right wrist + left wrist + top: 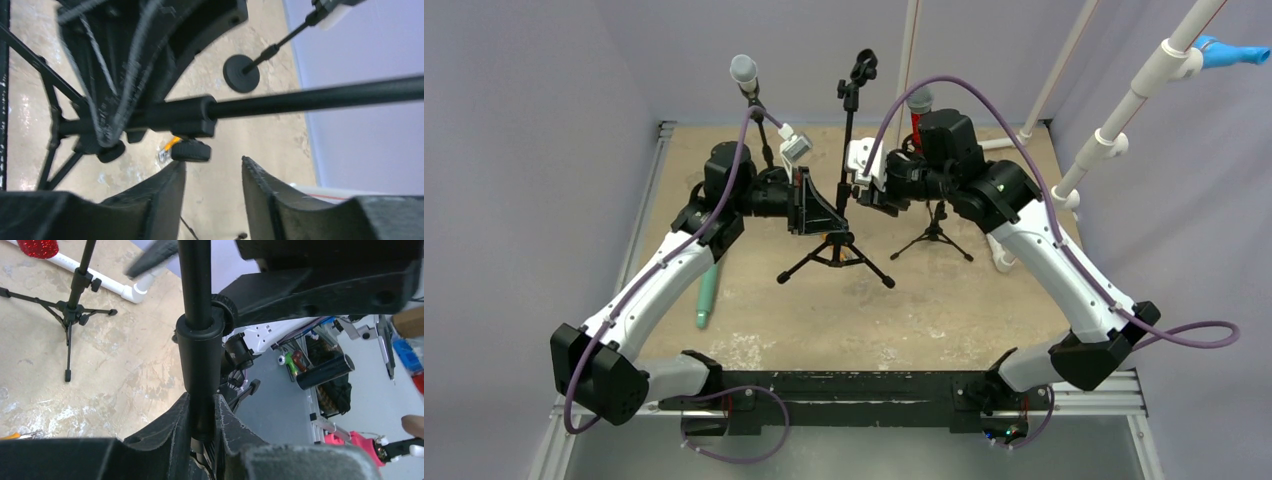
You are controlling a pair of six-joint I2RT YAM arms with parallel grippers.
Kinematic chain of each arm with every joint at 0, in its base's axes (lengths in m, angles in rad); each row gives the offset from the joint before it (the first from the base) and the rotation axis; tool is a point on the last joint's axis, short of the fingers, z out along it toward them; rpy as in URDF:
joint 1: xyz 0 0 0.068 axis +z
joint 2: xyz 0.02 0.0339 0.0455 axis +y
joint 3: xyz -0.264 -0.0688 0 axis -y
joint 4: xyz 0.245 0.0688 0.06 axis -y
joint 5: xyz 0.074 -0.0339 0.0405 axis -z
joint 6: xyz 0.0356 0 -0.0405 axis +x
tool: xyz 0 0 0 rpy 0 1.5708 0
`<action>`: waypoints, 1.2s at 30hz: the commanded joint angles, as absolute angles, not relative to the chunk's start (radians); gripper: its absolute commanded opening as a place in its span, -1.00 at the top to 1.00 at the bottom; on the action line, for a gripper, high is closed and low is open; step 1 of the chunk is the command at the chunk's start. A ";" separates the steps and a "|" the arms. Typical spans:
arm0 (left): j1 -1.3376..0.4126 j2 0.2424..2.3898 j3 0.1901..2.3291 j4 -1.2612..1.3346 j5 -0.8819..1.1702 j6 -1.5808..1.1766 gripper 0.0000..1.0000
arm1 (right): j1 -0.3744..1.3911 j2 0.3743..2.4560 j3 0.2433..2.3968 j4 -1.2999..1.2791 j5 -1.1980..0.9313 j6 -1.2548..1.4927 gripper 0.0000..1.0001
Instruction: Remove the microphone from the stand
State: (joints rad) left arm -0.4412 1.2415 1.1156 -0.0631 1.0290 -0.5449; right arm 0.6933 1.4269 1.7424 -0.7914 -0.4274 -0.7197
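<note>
A grey-headed microphone (743, 70) sits on the left stand, and a red microphone (919, 101) sits on the right stand (934, 235). The middle black stand (848, 130) carries only an empty clip (863, 66). My left gripper (826, 212) is shut on that middle stand's pole (199, 405), just under its collar (200, 355). My right gripper (864, 197) faces the same pole from the right. It stands open (212, 167) with nothing between its fingers, and the pole (310, 97) and its clamp knob (190, 150) lie just beyond the tips.
A teal microphone-like object (707, 293) lies on the table at the left. White PVC pipes (1144, 80) rise at the back right. The right stand's tripod (70, 315) and the red microphone (37, 247) show in the left wrist view. A round base (241, 73) sits further back.
</note>
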 commanded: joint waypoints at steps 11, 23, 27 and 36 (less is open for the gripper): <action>-0.451 1.184 1.239 -0.213 0.998 -0.279 1.00 | 0.606 1.327 1.726 -0.763 -0.669 -0.312 -0.35; -0.453 1.171 1.225 -0.228 0.992 -0.237 1.00 | 0.542 1.392 1.638 -0.507 -0.872 0.045 -0.18; -0.452 1.170 1.215 -0.209 0.997 -0.252 1.00 | 0.542 1.413 1.619 -0.464 -0.904 0.097 -0.01; -0.453 1.170 1.195 -0.182 1.001 -0.267 1.00 | 0.541 1.422 1.597 -0.432 -0.908 0.090 0.87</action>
